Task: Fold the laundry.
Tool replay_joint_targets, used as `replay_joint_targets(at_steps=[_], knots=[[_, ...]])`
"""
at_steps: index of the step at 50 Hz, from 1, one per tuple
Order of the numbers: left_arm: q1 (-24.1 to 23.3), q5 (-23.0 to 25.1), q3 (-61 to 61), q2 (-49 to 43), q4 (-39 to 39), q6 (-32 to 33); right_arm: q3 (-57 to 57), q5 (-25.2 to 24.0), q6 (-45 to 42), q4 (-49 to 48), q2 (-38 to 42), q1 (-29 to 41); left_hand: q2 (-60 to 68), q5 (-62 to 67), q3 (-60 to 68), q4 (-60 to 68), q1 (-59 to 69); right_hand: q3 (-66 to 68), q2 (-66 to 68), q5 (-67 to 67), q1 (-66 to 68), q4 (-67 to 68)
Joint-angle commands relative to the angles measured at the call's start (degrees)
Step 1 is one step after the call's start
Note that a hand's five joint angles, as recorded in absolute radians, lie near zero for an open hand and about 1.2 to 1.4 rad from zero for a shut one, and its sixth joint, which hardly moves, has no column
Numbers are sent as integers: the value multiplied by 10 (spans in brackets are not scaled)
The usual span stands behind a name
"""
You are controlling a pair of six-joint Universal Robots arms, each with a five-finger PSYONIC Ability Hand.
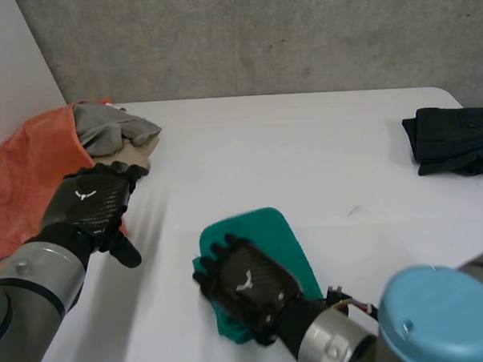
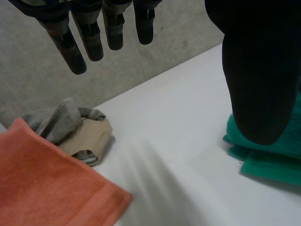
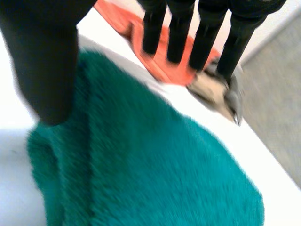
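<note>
A folded green towel (image 1: 270,242) lies near the table's front, also under my right palm (image 3: 155,174). My right hand (image 1: 244,283) hovers over its near end with fingers (image 3: 207,35) straight and spread, open, holding nothing. My left hand (image 1: 90,205) is at the left, over the edge of an orange towel (image 1: 21,178), with straight fingers (image 2: 89,37), open and empty. A grey cloth (image 1: 107,127) and a beige cloth (image 2: 89,139) lie bunched beyond the orange towel (image 2: 42,183).
A dark folded garment (image 1: 454,140) rests at the table's far right edge. A grey wall stands behind the white table (image 1: 304,154), whose middle is bare.
</note>
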Motion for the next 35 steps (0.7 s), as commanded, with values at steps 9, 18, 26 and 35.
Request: replay_joint_targets(at_steps=[9, 18, 26, 35], knots=[[-118, 3, 97, -64, 8, -23, -61, -6, 410, 100, -107, -168, -19, -29, -22, -18, -9, -136, -123, -136, -131, -147], [-223, -24, 191, -199, 9, -19, -108, -4, 356, 225, -18, -234, -19, -29, -22, -18, -9, -136, -123, -136, -131, -147], [-205, -142, 186, -273, -22, -30, -121, -20, 295, 229, 70, -205, -19, -29, -22, -18, -9, -136, -123, -136, -131, -147], [-188, -107, 115, -275, -2, -31, -119, 12, 227, 198, 96, -171, -19, -29, -22, -18, -9, -136, -123, -136, -131, -147]])
